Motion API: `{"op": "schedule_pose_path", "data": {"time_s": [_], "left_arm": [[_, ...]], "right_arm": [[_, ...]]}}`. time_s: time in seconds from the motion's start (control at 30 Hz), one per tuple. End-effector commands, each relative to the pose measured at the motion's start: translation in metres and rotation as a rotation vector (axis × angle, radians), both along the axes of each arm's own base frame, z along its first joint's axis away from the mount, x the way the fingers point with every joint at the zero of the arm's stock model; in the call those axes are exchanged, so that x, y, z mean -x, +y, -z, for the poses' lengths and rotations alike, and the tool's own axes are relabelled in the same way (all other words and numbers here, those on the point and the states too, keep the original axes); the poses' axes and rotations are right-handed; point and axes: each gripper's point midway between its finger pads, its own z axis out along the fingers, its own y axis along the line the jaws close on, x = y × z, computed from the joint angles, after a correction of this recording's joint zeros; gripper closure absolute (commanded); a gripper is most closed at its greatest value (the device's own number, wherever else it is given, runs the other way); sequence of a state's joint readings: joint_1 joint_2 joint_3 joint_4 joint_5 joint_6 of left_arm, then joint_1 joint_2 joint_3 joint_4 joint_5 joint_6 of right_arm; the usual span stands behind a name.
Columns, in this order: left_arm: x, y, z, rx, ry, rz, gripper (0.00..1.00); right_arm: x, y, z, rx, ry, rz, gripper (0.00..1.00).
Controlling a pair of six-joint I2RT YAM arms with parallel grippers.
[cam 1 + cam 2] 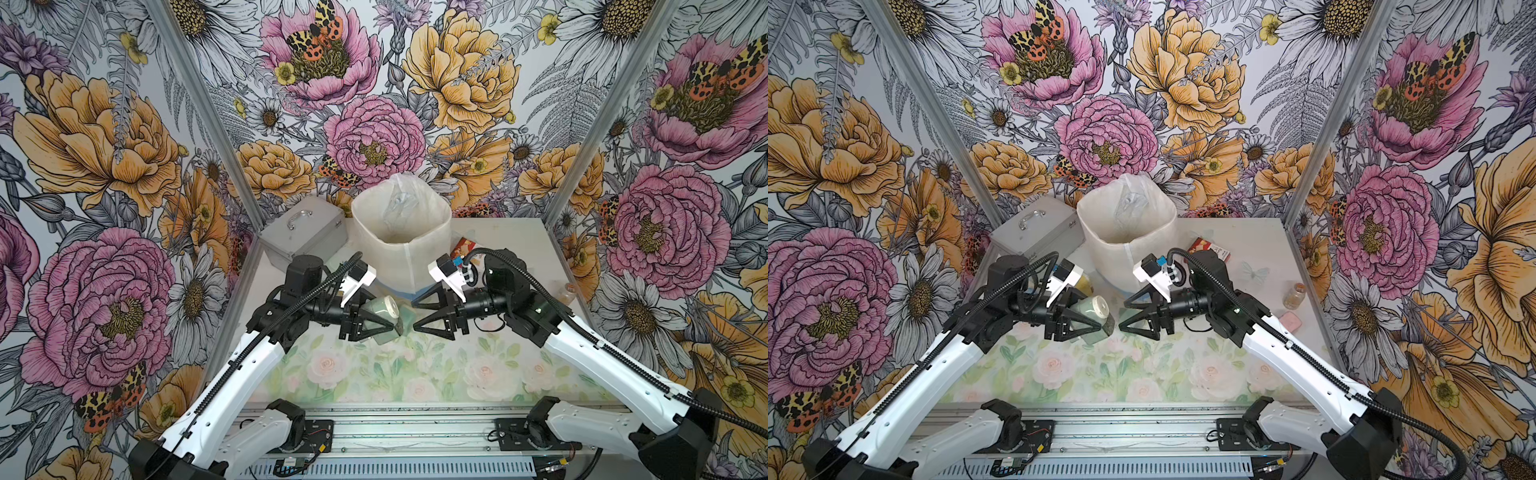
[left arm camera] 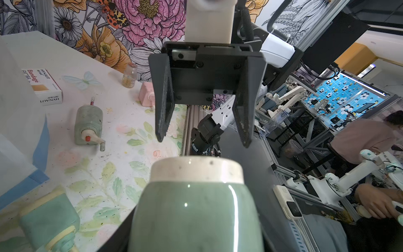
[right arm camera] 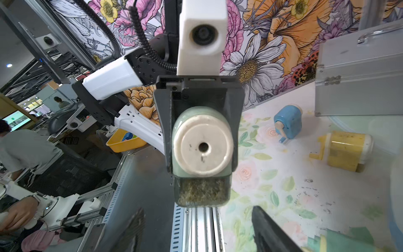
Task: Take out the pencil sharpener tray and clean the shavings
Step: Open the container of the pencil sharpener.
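Top views: left gripper (image 1: pixel 388 322) is clamped on a green pencil sharpener (image 1: pixel 381 309), held over the middle of the floral surface (image 1: pixel 415 374), in front of the white bin (image 1: pixel 401 232). The sharpener's long axis runs out along the gripper, cream end toward the right gripper (image 1: pixel 415 316). That gripper's jaws are spread and hold nothing, tips just short of the sharpener; same in both top views (image 1: pixel 1123 316).

Left wrist: the box (image 2: pixel 43 85) on the surface reads "HYNAUT" and "Bandage". Right gripper (image 2: pixel 204 141) faces the camera, spread.

Right wrist: cream face with the pencil hole points at the camera. The clear tray (image 3: pixel 202 193) sits in the sharpener's base, packed with brownish shavings (image 3: pixel 201 189); dark flecks lie on the surface.
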State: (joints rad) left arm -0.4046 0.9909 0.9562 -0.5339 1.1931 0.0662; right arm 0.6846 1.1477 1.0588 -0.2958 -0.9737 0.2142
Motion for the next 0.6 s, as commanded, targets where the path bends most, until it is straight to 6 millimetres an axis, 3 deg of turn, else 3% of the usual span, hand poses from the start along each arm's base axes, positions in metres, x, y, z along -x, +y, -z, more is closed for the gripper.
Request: {"op": "schedule_pose_path", "data": {"time_s": [0.0,0.37,0.57], "left_arm": [[0.009,-0.003,-0.008,0.04,-0.015,0.057,1.0],[0.011,-0.005,-0.005,0.029,-0.018,0.06,1.0],[0.01,-0.006,-0.002,0.024,-0.014,0.053,1.0]], "right_arm": [[0.004,0.01,-0.003,0.009,-0.04,-0.031,0.19],[0.006,0.028,0.009,0.049,-0.061,-0.062,0.2],[0.006,0.033,0.011,0.053,-0.057,-0.075,0.3]]}}
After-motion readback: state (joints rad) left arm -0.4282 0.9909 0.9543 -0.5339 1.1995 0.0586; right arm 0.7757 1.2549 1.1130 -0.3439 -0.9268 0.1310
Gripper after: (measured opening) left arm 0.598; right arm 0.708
